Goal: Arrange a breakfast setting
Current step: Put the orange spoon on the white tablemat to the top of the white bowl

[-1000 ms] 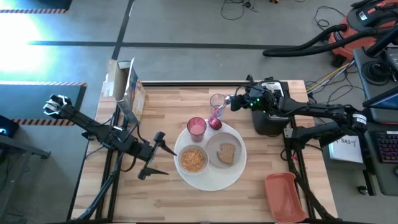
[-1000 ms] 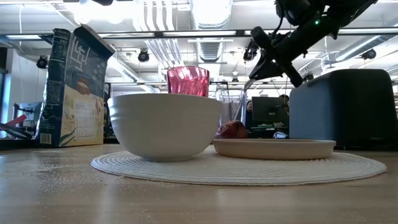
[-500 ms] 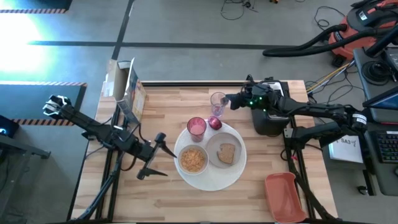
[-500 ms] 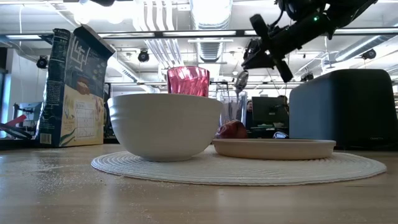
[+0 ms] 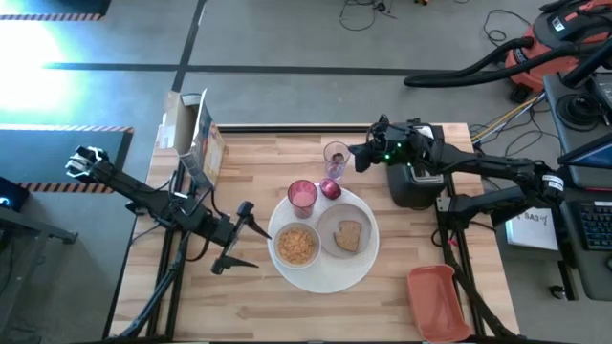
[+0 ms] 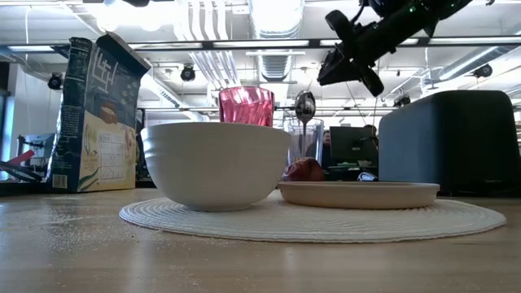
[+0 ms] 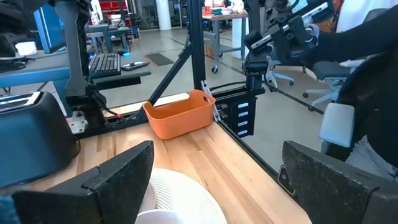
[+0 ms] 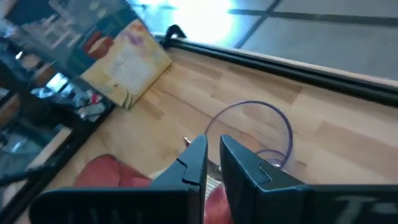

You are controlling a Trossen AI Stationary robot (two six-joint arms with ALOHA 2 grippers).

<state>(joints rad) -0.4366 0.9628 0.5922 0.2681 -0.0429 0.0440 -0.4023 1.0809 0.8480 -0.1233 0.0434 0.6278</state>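
Both arms are slim, dark and jointed, black cabling trailing along them, a small green light glowing on the right arm's wrist [image 5: 387, 153], blunt matte-black fingers [image 7: 118, 180].

In the low view, the toast slice is concealed by the rim of the small pale plate [image 6: 358, 194], and the bowl's contents by the white bowl [image 6: 216, 163] wall. The lower part of the pink cup [image 6: 246, 106] is hidden behind that bowl. The metal spoon [image 6: 304, 107] handle is largely lost behind the clear glass [image 6: 303, 140]. In the right wrist view, the spoon cannot be made out between the closed fingers [image 8: 242, 165]
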